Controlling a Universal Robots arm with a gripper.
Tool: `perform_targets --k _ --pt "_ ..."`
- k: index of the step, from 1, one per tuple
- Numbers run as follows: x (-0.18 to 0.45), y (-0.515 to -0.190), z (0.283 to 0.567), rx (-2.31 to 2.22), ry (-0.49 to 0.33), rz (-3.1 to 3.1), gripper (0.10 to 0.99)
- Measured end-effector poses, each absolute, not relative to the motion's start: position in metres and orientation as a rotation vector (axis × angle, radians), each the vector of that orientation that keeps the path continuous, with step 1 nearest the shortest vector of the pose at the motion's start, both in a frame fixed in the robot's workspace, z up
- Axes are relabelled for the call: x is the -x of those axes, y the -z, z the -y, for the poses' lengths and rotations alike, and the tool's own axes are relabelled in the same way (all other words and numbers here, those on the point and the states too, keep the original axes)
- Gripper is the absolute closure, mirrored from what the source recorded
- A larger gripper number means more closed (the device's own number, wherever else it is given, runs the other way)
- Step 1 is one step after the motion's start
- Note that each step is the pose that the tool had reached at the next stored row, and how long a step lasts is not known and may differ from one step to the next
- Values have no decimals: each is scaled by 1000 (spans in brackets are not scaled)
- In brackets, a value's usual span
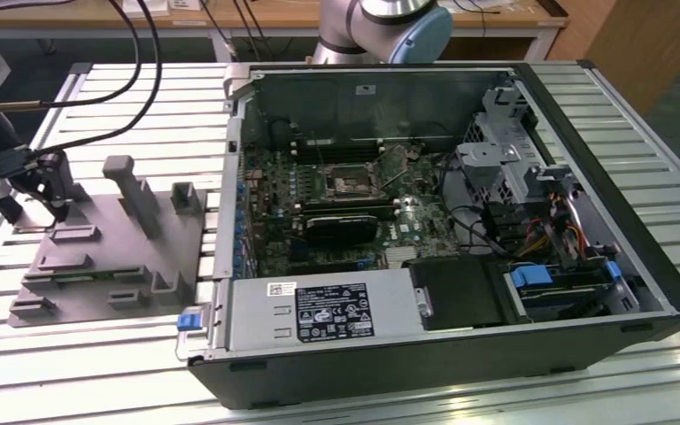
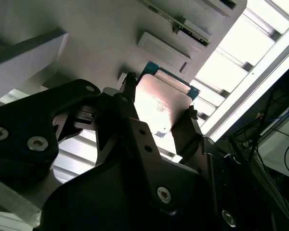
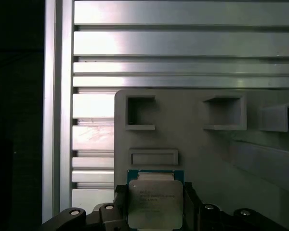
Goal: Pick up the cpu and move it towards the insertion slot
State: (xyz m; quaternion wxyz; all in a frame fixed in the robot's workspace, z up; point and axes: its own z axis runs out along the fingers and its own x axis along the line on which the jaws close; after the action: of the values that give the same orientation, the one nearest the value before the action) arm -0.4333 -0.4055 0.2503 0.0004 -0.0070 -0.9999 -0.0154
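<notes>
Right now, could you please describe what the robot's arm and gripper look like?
The arm is a silver-grey tube with a rounded joint capped in light blue. The gripper has a pale body and two slim black fingers; its black linkage plates carry silver screw heads in the second wrist view. Black cables loop down to it.

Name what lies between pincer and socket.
In the exterior view, the grey fixture uprights and the case wall lie between pincer and socket.

cpu partly hidden behind pincer (second wrist view), arm cut off
</notes>
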Motion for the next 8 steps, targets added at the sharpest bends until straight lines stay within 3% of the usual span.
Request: perform_targets --k 8 --pt "433 -257 405 22 49 3140 541"
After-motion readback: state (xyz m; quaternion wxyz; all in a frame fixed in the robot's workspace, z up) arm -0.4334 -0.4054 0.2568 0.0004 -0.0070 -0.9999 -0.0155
